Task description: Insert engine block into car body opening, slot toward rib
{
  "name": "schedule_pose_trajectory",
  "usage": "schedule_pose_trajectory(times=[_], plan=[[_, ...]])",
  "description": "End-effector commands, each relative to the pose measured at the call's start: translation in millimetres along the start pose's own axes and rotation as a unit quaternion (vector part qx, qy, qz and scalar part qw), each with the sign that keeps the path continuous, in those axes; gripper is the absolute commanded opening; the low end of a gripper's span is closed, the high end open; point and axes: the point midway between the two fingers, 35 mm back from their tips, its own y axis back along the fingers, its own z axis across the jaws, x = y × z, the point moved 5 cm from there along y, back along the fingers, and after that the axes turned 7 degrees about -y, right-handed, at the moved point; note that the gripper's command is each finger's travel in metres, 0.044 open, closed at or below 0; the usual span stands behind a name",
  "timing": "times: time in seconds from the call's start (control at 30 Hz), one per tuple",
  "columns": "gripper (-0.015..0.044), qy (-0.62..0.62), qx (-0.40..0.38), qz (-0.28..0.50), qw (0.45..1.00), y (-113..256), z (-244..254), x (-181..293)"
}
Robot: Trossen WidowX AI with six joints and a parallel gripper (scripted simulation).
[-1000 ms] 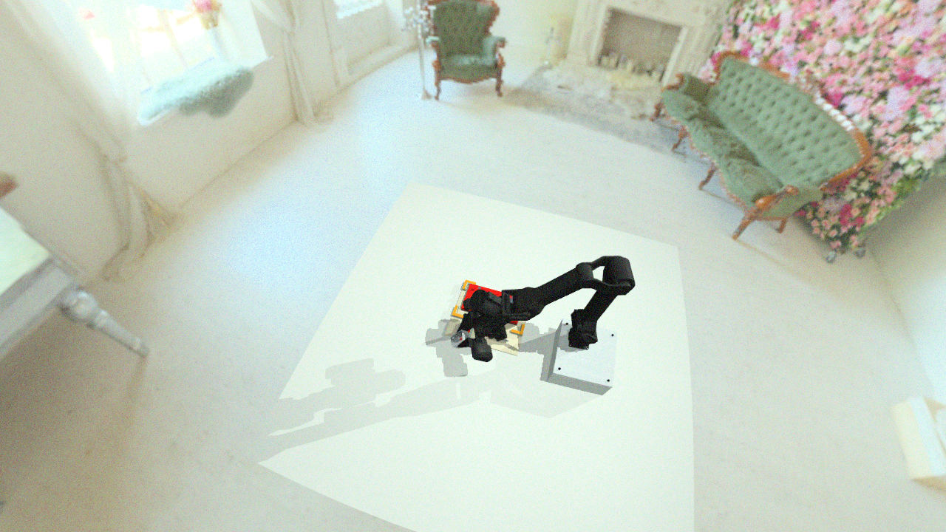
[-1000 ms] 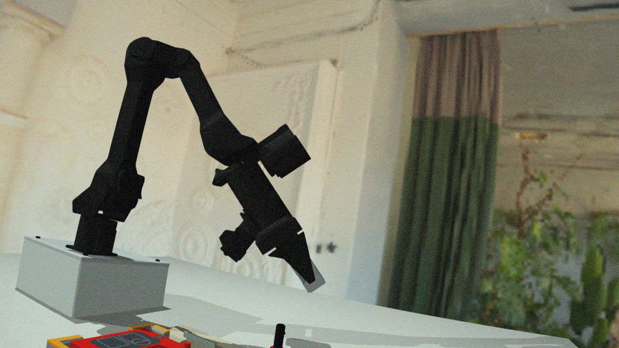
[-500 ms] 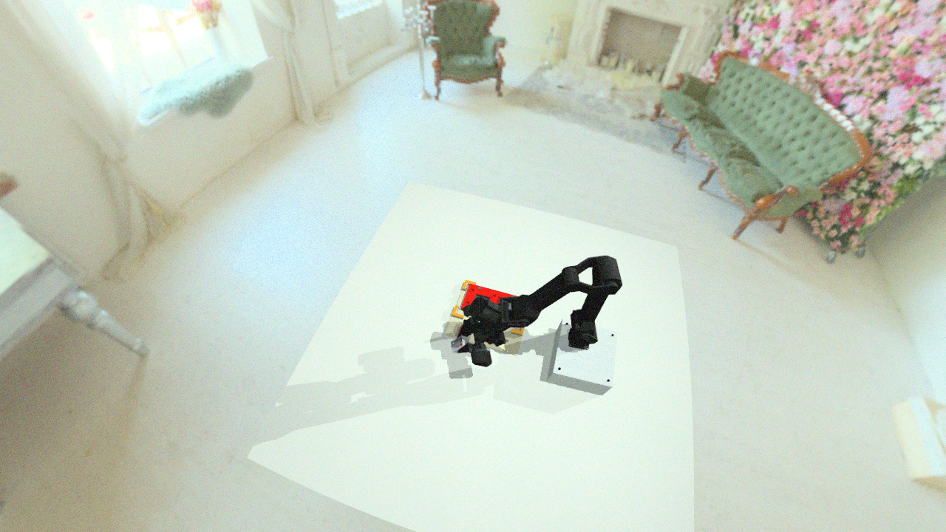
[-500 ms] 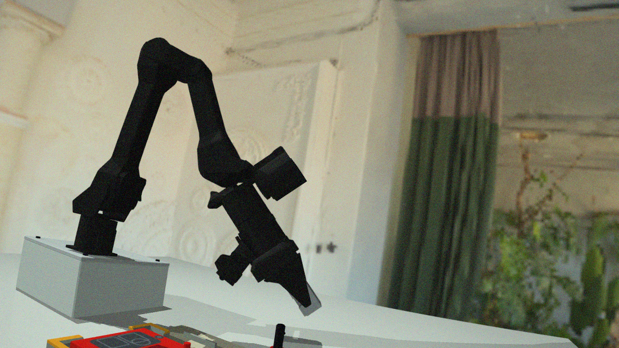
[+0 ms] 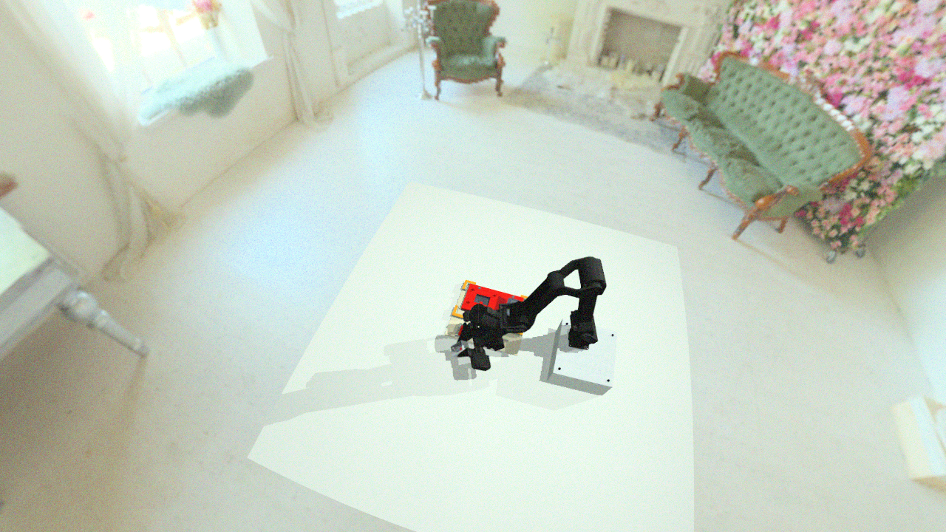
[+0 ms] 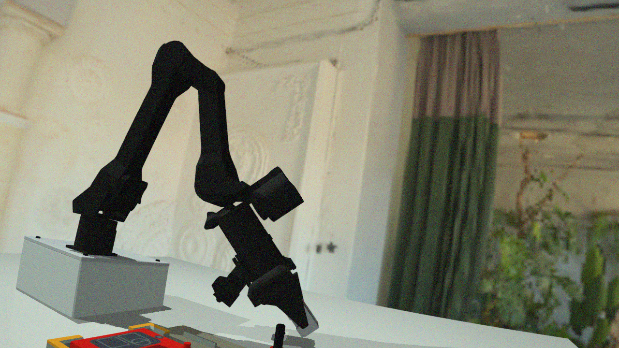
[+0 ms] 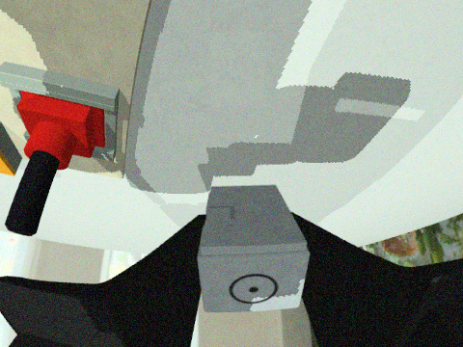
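Note:
My gripper [image 5: 459,346] [image 6: 304,323] [image 7: 245,222] is shut on the grey engine block [image 6: 312,327] [image 7: 253,257]. In the wrist view the block shows a ringed dot on its near face and a small notch at the left of its upper face. The gripper leans and holds the block above the table, past the edge of the beige board [image 7: 96,43]. The red car body [image 5: 497,292] [image 6: 166,343] lies on the board between orange corner pieces. Its dark opening shows in the top view; the rib cannot be made out. The arm hides part of the body.
A red plug [image 7: 53,116] with an upright black handle [image 6: 280,334] [image 7: 33,193] sits in a grey holder on the board, left of the block in the wrist view. The arm's grey base box [image 5: 588,363] [image 6: 121,285] stands on the white table [image 5: 562,462].

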Motion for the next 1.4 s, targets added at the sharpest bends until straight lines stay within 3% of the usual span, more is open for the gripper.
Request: schedule_pose_trajectory(times=[0.0, 0.5, 1.07, 1.37], plan=[[0.0, -0.002, -0.001, 0.0, 1.0, -6.2, 0.8, -6.9], [0.0, -0.002, -0.001, 0.0, 1.0, -25.0, 2.7, -23.2], [0.044, 0.0, -0.001, 0.004, 1.0, -24.0, 2.6, -21.4], [0.044, -0.001, -0.001, 0.0, 1.0, -13.1, 2.7, -21.5]])
